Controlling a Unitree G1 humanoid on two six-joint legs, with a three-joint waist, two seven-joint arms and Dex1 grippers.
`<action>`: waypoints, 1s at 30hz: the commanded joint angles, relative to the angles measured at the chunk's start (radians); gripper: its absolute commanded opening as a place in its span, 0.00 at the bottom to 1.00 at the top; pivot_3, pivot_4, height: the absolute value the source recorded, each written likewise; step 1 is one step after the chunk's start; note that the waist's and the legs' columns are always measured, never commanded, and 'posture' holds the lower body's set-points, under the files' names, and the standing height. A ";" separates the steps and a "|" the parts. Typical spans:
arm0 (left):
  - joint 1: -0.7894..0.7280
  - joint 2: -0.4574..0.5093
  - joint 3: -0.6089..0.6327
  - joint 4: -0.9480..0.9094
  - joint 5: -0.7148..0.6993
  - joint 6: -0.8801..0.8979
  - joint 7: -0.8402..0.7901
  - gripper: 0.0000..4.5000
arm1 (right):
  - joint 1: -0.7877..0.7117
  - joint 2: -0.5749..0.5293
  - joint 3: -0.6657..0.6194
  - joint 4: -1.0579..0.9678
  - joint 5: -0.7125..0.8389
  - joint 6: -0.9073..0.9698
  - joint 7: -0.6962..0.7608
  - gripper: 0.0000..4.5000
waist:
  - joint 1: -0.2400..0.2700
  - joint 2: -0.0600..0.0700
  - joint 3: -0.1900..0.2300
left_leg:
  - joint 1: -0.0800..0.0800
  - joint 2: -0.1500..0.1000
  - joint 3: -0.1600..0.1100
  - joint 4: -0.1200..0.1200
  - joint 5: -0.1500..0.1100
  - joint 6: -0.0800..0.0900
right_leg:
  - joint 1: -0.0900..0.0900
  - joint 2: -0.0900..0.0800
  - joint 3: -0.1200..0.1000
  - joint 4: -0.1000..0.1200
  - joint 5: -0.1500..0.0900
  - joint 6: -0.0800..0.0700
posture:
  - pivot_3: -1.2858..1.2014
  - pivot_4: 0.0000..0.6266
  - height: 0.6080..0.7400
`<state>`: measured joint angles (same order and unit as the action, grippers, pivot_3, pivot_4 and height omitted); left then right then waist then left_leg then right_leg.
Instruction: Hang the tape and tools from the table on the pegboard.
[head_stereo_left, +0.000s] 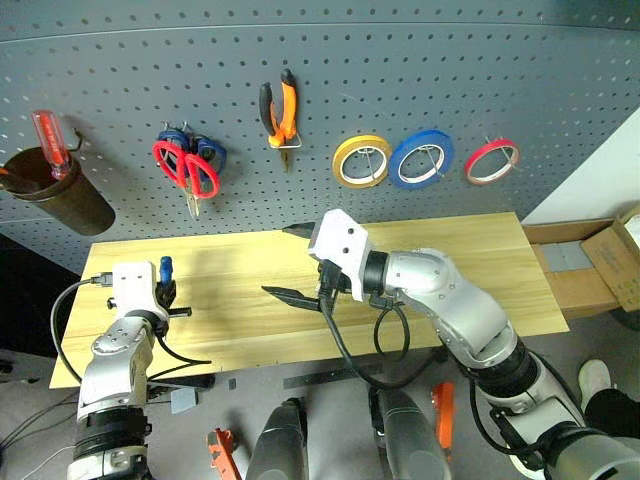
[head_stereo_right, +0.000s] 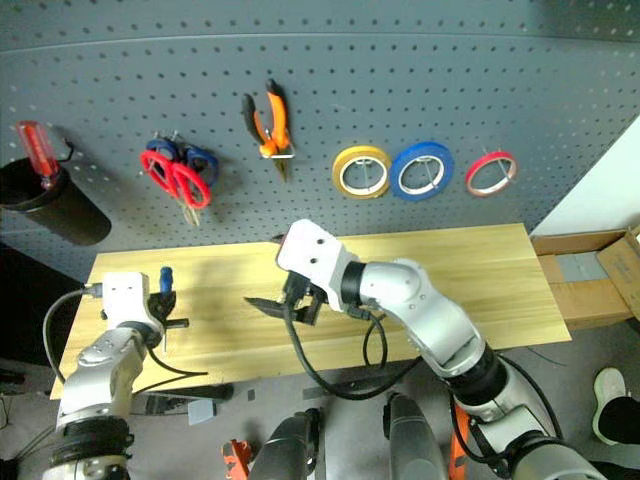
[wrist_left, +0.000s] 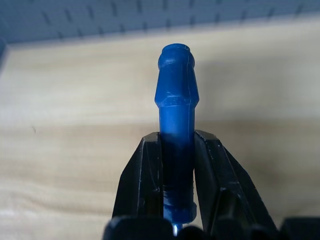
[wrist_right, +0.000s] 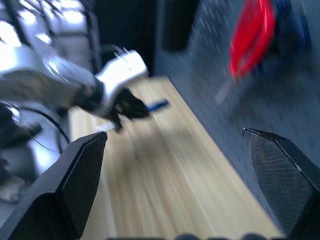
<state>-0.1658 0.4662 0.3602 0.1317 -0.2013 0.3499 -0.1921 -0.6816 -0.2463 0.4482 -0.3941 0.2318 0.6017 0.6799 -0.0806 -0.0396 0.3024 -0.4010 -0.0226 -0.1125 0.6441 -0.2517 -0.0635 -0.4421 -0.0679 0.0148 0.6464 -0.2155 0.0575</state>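
left wrist view: left gripper (wrist_left: 177, 165) clamped on screwdriver (wrist_left: 176, 107) handle, right gripper (head_stereo_left: 305, 265) spread empty; carry it up to the dark cup on the pegboard (head_stereo_left: 420, 70), avoiding the scissors (head_stereo_left: 185, 170).

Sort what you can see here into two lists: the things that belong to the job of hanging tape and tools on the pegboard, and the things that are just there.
Job:
- blue-handled screwdriver, held in the shut left gripper
- red tape
- red-handled scissors
- pliers
- pegboard
- table

Just there:
- yellow roll
- blue roll
- blue-handled scissors
- red-handled screwdriver
- cardboard box
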 joint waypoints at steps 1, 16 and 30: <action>0.042 -0.012 0.031 -0.158 -0.041 -0.109 -0.048 0.12 | -0.023 -0.004 -0.034 -0.016 0.025 -0.075 0.055 1.00 | 0.003 -0.001 -0.001 | 0.000 0.000 0.000 0.000 0.000 0.000 | 0.000 0.000 0.000 0.000 0.000 0.000 | 0.49 0.39 1.00; -0.174 0.056 0.113 -0.443 -0.116 -0.165 -0.010 0.12 | -0.123 0.024 -0.125 0.147 0.009 -0.267 0.085 1.00 | 0.030 -0.010 -0.028 | 0.000 -0.001 0.001 0.000 0.002 -0.004 | 0.000 0.000 0.000 0.000 0.000 0.000 | 0.51 0.27 1.00; -0.464 0.210 0.222 -0.047 -0.092 -0.368 -0.009 0.12 | -0.210 0.086 -0.145 0.216 -0.004 -0.318 0.055 1.00 | 0.024 -0.012 -0.043 | 0.001 0.000 0.002 0.001 0.002 -0.005 | 0.000 0.001 0.000 0.001 0.000 0.000 | 0.50 0.23 1.00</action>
<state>-0.6087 0.6487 0.5616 0.0769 -0.3041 0.0369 -0.1899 -0.8734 -0.1699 0.3251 -0.1603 0.2277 0.3108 0.7389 -0.0564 -0.0516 0.2597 -0.4005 -0.0232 -0.1105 0.6451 -0.2492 -0.0683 -0.4422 -0.0667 0.0150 0.6476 -0.2151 0.0574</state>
